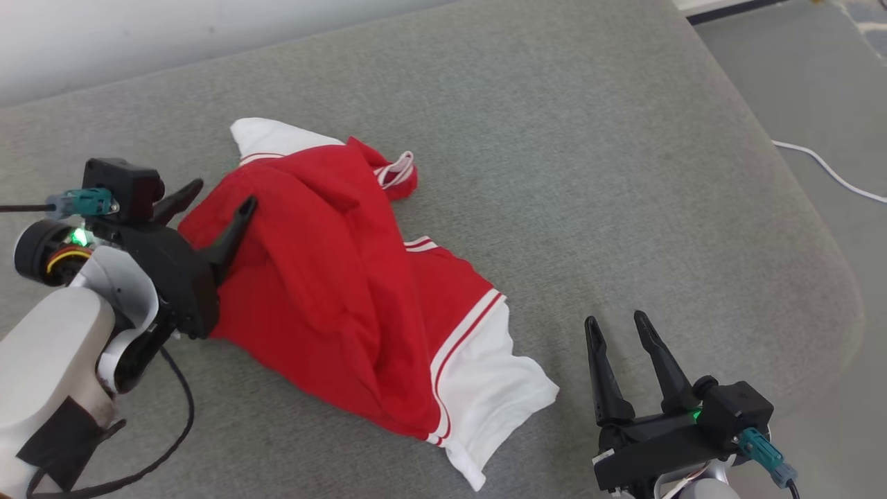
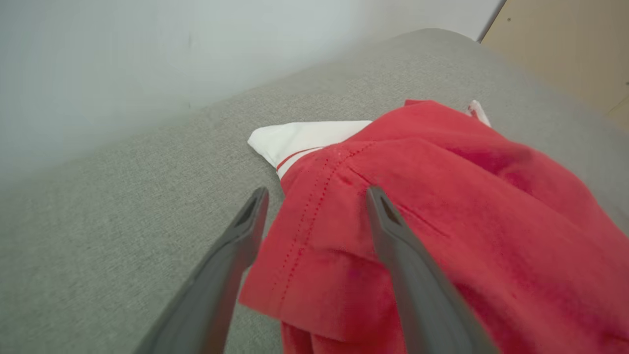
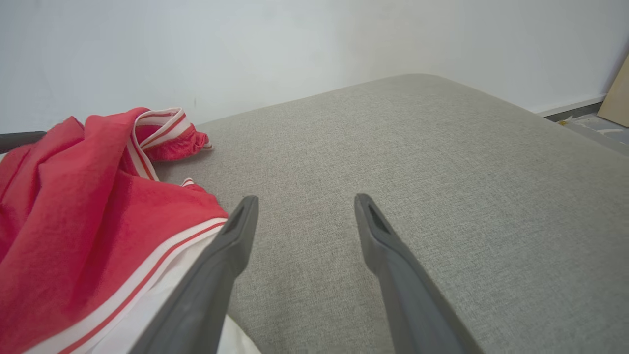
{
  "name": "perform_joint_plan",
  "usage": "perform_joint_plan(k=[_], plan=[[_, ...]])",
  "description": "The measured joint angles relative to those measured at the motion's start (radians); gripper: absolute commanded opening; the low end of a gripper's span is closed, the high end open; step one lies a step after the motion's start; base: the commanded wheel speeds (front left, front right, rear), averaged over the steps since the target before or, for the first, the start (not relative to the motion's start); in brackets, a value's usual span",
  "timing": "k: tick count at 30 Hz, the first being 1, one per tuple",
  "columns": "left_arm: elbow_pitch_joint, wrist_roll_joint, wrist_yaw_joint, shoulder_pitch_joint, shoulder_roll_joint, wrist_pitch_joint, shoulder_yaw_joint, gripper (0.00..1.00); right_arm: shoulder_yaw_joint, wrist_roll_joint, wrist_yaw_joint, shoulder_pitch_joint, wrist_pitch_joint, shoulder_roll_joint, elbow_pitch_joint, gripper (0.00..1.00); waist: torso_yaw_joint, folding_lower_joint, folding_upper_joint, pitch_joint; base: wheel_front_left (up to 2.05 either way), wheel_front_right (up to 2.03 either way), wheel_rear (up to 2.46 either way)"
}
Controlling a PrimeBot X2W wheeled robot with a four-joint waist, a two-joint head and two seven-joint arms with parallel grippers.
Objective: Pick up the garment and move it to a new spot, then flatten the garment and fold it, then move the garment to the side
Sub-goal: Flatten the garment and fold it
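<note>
We found the garment (image 1: 332, 277) lying crumpled on the grey upholstered surface (image 1: 589, 173), left of centre, with one white sleeve toward the far wall and the other toward the near edge. It was neither flattened nor folded. We judged those steps, and the final move aside, as outstanding. Whether it already occupied its new spot we could not tell. The left tool (image 1: 223, 194) was angled in low from the left, fingers apart, straddling the red hem without clamping it. The right tool (image 1: 615, 320) stood with fingers apart and empty over bare upholstery, just beside the near white sleeve.
</note>
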Motion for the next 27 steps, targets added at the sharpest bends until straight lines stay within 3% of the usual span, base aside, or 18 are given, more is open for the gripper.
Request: perform_joint_plan(k=[5, 6, 7, 8, 20, 25, 26, 27], plan=[[0.068, -0.046, 0.000, -0.023, 0.008, 0.009, -0.055, 1.00, 0.004, 0.011, 0.000, -0.002, 0.000, 0.000, -0.001, 1.00, -0.028, -0.0001, 0.0000, 0.013, 0.00, 0.00, 0.00], [0.078, -0.052, 0.000, -0.026, 0.010, 0.014, -0.070, 0.80, 0.004, 0.011, 0.000, -0.001, 0.000, 0.000, -0.001, 1.00, -0.032, -0.0001, 0.0001, 0.015, 0.00, 0.00, 0.00], [0.083, -0.052, 0.000, -0.029, 0.015, 0.013, -0.089, 0.27, 0.004, 0.012, 0.000, -0.001, 0.000, 0.000, -0.001, 1.00, -0.035, -0.0001, 0.0000, 0.017, 0.00, 0.00, 0.00], [0.086, -0.055, 0.000, -0.032, 0.016, 0.007, -0.099, 0.00, 0.002, 0.013, 0.000, -0.001, 0.000, 0.000, -0.002, 1.00, -0.036, -0.0001, 0.0000, 0.019, 0.00, 0.00, 0.00], [0.099, -0.116, 0.000, -0.108, 0.024, -0.122, -0.169, 0.00, -0.021, -0.003, 0.000, -0.001, 0.000, 0.000, -0.005, 1.00, 0.016, -0.0001, 0.0000, 0.002, 0.00, 0.00, 0.00], [0.066, -0.152, 0.000, -0.112, 0.033, -0.118, -0.202, 0.00, -0.025, -0.013, 0.000, 0.002, 0.000, 0.001, 0.002, 1.00, 0.046, -0.0001, -0.0001, -0.014, 0.00, 0.00, 0.00], [0.059, -0.154, 0.000, -0.116, 0.035, -0.117, -0.209, 0.40, -0.025, -0.014, 0.000, 0.002, 0.000, 0.000, 0.002, 1.00, 0.051, -0.0001, 0.0000, -0.017, 0.00, 0.00, 0.00], [0.052, -0.158, 0.000, -0.124, 0.037, -0.117, -0.217, 1.00, -0.026, -0.015, 0.000, 0.001, 0.000, 0.000, 0.002, 1.00, 0.056, -0.0001, 0.0000, -0.019, 0.00, 0.00, 0.00]])
